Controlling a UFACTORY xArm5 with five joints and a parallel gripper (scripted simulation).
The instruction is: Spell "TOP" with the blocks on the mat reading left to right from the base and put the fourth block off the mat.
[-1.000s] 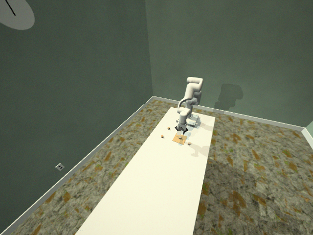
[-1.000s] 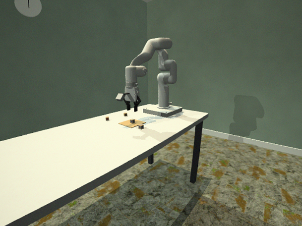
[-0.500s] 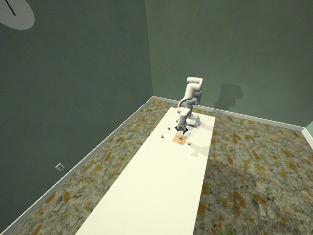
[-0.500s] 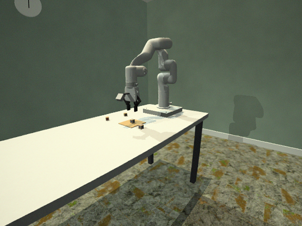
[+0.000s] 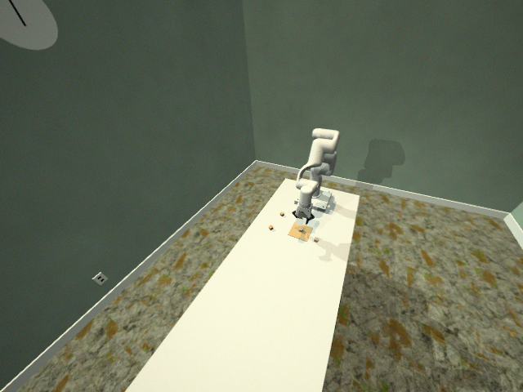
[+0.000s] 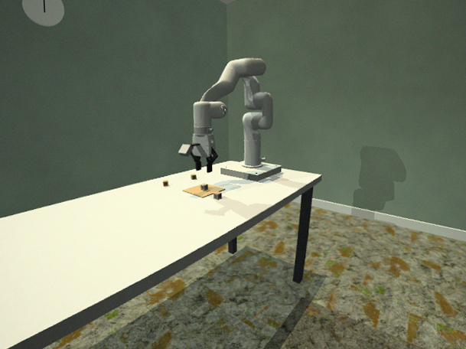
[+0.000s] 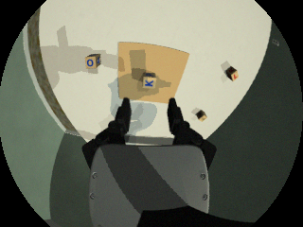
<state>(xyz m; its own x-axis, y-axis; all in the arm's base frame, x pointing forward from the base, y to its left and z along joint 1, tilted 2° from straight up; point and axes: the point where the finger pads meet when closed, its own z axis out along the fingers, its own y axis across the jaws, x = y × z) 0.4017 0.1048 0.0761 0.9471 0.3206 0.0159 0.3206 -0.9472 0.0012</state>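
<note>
The orange mat (image 5: 294, 233) (image 6: 192, 190) (image 7: 175, 57) lies flat on the table. A block with a blue K (image 5: 301, 229) (image 6: 203, 187) (image 7: 149, 82) sits on it, its letter turned sideways in the wrist view. A block with a blue O (image 5: 315, 239) (image 6: 217, 196) (image 7: 90, 62) lies off the mat, at left in the wrist view. A block with a red letter (image 5: 270, 227) (image 6: 165, 183) (image 7: 232, 73) and a dark-sided block (image 5: 282, 213) (image 6: 193, 177) (image 7: 202, 114) lie off the mat at right there; their letters are unclear. My gripper (image 5: 302, 220) (image 6: 204, 169) (image 7: 149, 104) is open and empty, above the table.
The robot's base plate (image 5: 324, 201) (image 6: 235, 172) stands on the white table (image 5: 253, 304) (image 6: 109, 232), behind the mat. A long table edge shows at far left in the wrist view, beyond the O block. Arm shadows cross the mat and table.
</note>
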